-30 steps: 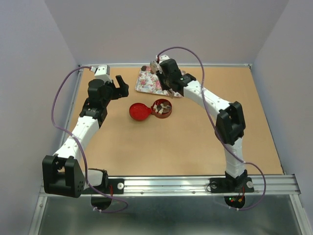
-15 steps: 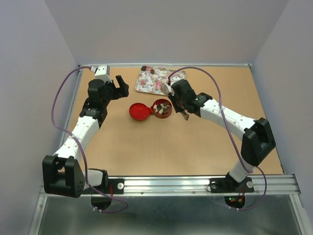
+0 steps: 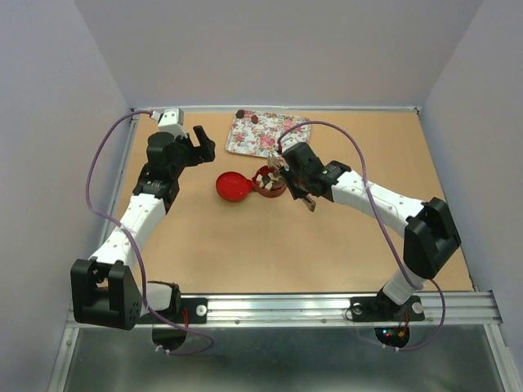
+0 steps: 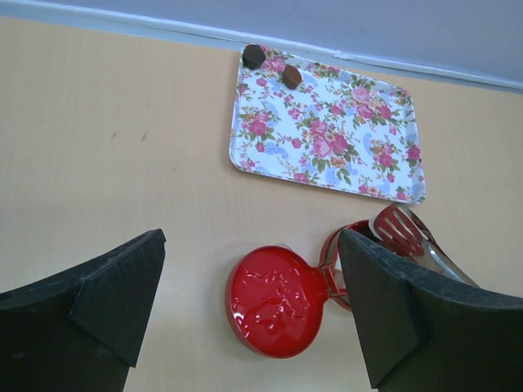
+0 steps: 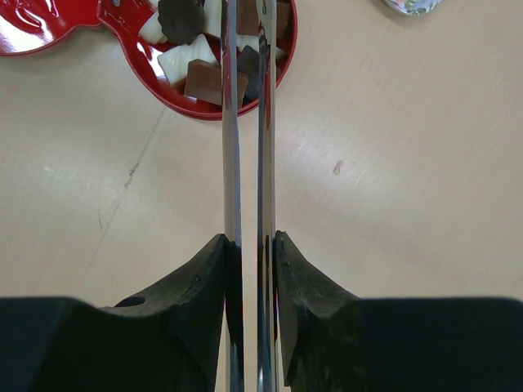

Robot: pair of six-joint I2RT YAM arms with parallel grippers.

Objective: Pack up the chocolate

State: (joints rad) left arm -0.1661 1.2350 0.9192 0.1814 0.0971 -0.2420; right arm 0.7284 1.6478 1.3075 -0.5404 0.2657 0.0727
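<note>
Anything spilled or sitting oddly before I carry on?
Nothing spilled on the table. One oddity: a dark chocolate perches on the far-left corner rim of the flowered tray, seemingly half off it; a second piece lies just inside. The right claw is shut on the tongs over the red tin.

Bright even light, soft shadows, glare on red lid (image 4: 276, 302)

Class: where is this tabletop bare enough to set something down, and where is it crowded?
Bare: the near table between the left arm and right arm, and the far right corner. The flowered tray is mostly free, two chocolates at one corner. Crowded: the centre, where tin, lid and tongs meet.
</note>
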